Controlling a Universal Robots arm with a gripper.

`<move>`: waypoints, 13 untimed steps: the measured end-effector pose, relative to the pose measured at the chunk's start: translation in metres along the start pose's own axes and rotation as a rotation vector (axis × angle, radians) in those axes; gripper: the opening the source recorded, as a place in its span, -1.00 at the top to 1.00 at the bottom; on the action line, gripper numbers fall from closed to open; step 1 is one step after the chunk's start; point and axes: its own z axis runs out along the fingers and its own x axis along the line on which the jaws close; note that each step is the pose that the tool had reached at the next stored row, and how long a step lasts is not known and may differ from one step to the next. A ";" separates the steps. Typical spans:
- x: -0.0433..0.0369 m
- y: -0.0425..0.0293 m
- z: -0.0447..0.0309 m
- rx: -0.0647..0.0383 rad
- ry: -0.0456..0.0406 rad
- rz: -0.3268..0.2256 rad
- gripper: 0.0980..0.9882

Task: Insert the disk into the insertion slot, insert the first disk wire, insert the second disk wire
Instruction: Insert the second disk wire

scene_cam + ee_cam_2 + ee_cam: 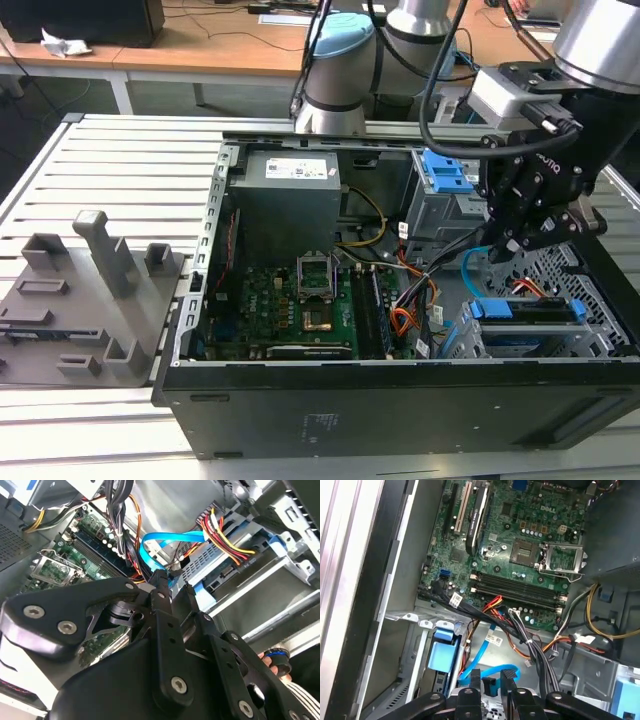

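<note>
Now the gripper (490,687), jaws part open by the blue cable (167,539), hovers just above the disk (530,312); a misaligned plug could bend against the socket.

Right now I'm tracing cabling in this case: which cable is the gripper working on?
The thin flat light-blue cable, looped right at the gripper tips. The orange-red-black bundle already runs to the disk; the thick black cables lie farther off.

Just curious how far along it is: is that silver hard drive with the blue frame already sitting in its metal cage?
Yes, the disk sits inside the insertion slot.
</note>
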 end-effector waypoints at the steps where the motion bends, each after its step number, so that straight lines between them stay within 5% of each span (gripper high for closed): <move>1: -0.0003 0.0002 0.0019 0.000 0.0017 -0.012 0.54; 10: -0.0004 0.0001 0.0064 -0.001 0.0104 -0.045 0.58; 11: -0.0004 0.0001 0.0064 -0.001 0.0104 -0.045 0.85; 13: -0.0004 0.0001 0.0064 -0.001 0.0105 -0.045 0.85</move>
